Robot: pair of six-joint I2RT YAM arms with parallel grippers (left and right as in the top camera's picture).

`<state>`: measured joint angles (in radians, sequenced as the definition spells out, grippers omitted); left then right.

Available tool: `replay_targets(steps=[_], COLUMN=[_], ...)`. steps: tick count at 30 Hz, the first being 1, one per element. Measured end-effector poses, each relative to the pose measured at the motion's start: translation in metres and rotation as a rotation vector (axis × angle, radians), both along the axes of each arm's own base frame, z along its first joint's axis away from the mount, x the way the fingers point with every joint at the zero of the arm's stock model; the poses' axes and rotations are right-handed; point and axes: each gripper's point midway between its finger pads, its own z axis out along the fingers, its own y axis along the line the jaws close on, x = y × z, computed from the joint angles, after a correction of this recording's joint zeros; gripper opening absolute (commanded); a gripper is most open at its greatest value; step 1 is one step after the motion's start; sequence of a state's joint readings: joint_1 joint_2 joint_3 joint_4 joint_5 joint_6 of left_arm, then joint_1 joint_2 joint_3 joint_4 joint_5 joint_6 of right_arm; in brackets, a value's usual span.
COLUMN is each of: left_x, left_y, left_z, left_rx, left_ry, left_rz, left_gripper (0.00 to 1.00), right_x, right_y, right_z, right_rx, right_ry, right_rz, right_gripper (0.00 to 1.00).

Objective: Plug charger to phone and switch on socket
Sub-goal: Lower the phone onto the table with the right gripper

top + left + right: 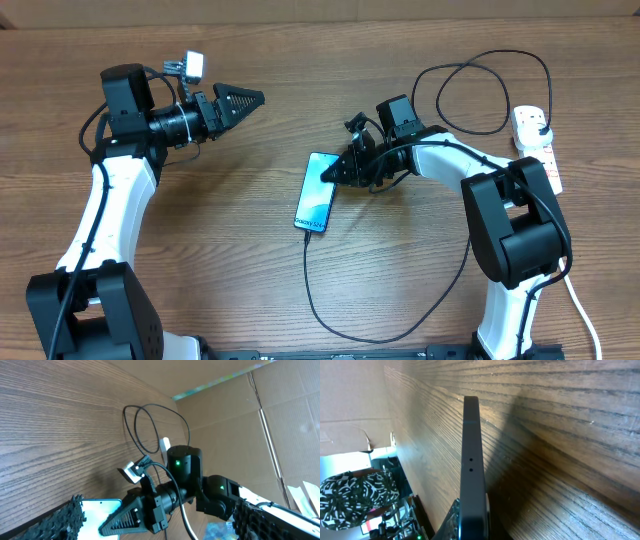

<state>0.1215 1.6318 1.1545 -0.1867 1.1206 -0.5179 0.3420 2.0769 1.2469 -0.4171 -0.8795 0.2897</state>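
The left gripper (255, 99) hangs over the far left part of the wooden table (200, 240), pointing right, and holds nothing. In the left wrist view its fingers (67, 522) stand wide apart at the two lower corners of the picture.

The right gripper (328, 176) is at the middle of the table, pinched tight on the far right corner of the phone (314, 207). In the right wrist view the phone's thin dark edge (471, 460) runs up from between the fingers, with a shadow on the wood beside it. I cannot tell whether that end is raised off the table.

The phone lies near the table's centre, lit screen up, its length running far to near.

The charger (305, 265) meets the phone's near end. The thin black cable runs toward the near edge, curves right, passes behind the right arm, coils in loose loops at the far right and ends at the socket (540, 150).

The socket is a white power strip at the far right edge, partly hidden by the right arm. Its thick white cord (582, 305) trails toward the near right corner.
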Motion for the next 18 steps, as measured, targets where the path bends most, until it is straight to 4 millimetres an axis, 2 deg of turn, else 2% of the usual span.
replay_targets(steps=[11,15,18], left_x=[0.0,0.0,0.0], left_y=[0.0,0.0,0.0], left_z=[0.0,0.0,0.0], left_rx=[0.0,0.0,0.0], left_ry=[0.0,0.0,0.0], left_rz=[0.0,0.0,0.0], left_gripper=[1.0,1.0,1.0], right_x=[0.006,0.007,0.01], right_y=[0.003,0.004,0.003], right_z=[-0.007,-0.011,-0.018], right_rx=[0.021,0.029,0.006], right_ry=[0.003,0.014,0.007], right_rz=[-0.012,-0.019,-0.027], right_gripper=[0.04,0.09,0.09])
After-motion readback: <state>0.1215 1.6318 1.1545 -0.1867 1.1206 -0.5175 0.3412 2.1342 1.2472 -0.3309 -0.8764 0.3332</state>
